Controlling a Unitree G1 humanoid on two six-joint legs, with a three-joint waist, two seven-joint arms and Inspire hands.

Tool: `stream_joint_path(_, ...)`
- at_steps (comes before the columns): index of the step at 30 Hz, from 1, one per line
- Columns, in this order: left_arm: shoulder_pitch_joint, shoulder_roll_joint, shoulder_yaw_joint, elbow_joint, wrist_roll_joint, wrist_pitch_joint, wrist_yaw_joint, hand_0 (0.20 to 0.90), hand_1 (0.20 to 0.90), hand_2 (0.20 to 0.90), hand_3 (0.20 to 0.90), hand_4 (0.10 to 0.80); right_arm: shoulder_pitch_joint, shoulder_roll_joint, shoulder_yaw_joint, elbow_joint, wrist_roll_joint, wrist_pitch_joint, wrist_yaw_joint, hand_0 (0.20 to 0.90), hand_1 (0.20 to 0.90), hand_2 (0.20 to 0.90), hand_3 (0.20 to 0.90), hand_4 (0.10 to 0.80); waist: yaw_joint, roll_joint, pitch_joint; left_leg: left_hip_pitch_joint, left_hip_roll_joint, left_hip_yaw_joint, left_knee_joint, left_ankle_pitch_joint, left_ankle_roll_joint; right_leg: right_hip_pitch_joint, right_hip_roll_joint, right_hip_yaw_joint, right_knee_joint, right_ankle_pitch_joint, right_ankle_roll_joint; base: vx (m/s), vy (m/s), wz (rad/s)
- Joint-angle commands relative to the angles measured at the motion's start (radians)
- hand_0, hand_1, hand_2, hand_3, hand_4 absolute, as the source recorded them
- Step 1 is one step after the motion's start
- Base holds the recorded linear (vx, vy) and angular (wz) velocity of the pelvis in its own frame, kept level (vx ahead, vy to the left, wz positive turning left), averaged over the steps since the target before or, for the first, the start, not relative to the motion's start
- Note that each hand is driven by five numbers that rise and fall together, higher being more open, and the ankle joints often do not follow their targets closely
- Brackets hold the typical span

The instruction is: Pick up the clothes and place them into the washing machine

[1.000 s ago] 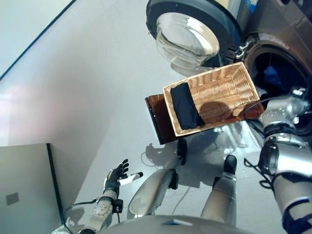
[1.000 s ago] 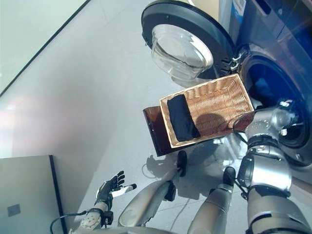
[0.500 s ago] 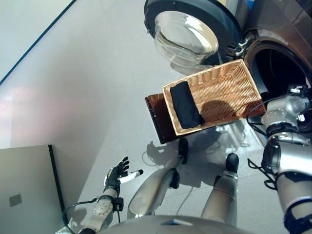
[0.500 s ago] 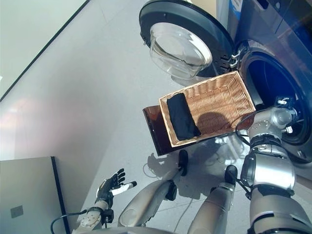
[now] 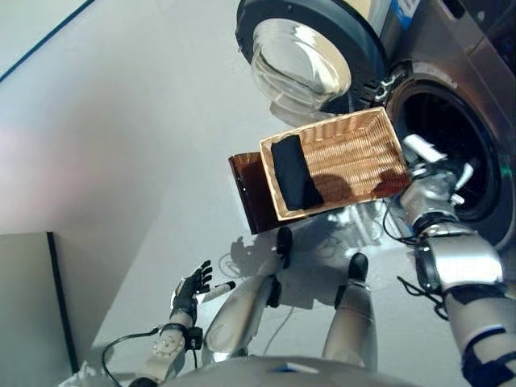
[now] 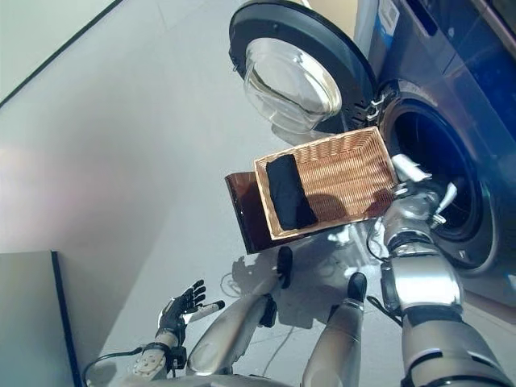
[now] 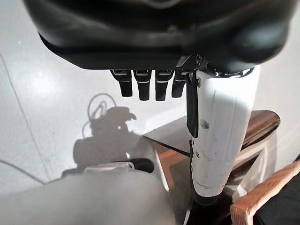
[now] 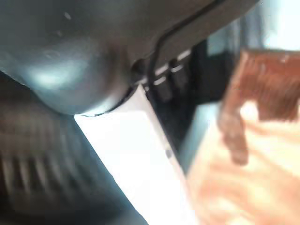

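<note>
Left robot hand: low at 7 o'clock, fingers spread, holding nothing.
Right robot hand: at 3 o'clock beside the basket; grip impossible to tell.
Dark garment: folded in wicker basket.
Washing machine: door open, at 1 o'clock.

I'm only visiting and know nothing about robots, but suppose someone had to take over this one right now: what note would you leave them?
Left hand: low at the robot's left side, fingers spread, holding nothing.
Right hand: between the wicker basket and the washing machine opening, thumb out, nothing visibly in it.
One dark folded garment lies at the basket's left end; the rest of the basket looks empty. The basket sits on a brown stand.
The machine's door is swung wide open; I cannot see what is inside the drum.
Left to do: pick up that garment and put it in the drum.
</note>
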Motion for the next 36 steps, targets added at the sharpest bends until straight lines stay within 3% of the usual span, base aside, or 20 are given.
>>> stream_joint_path(1,0.000,0.045,0.056,0.014,0.022,-0.010,0.016,0.900,0.900,0.900,0.900,0.800,-0.013,-0.016,0.074,-0.070,-0.110,-0.023,0.015,0.900,0.900,0.900,0.900,0.800,0.034,-0.045,-0.029,-0.046,0.016,0.033,0.136,-0.105,-0.074,0.058,0.011,-0.032,-0.189,0.174,-0.074,-0.016,-0.030,0.12)
stream_joint_path(15,-0.049,0.103,0.137,-0.033,0.093,-0.014,0.071,0.900,0.900,0.900,0.900,0.800,-0.016,0.065,0.104,-0.030,-0.154,-0.004,0.017,0.900,0.900,0.900,0.900,0.800,0.103,-0.129,0.028,-0.097,0.001,-0.037,0.169,-0.096,-0.077,0.074,-0.008,-0.115,-0.178,0.165,-0.075,-0.008,-0.023,0.19)
stream_joint_path(24,-0.069,0.129,0.182,-0.118,0.096,-0.025,0.096,0.900,0.900,0.900,0.900,0.800,-0.026,0.094,0.112,-0.011,-0.157,0.008,0.003,0.900,0.900,0.900,0.900,0.800,0.153,-0.155,0.059,-0.147,-0.020,-0.063,0.202,-0.107,-0.075,0.073,-0.028,-0.152,-0.176,0.160,-0.073,0.037,-0.003,0.20)
stream_joint_path(36,-0.091,0.138,0.198,-0.146,0.084,-0.031,0.116,0.900,0.900,0.900,0.900,0.800,-0.063,0.112,0.112,0.009,-0.148,0.017,-0.007,0.900,0.900,0.900,0.900,0.800,0.194,-0.163,0.097,-0.190,-0.035,-0.076,0.223,-0.118,-0.074,0.063,-0.040,-0.180,-0.177,0.155,-0.073,0.029,0.002,0.14)
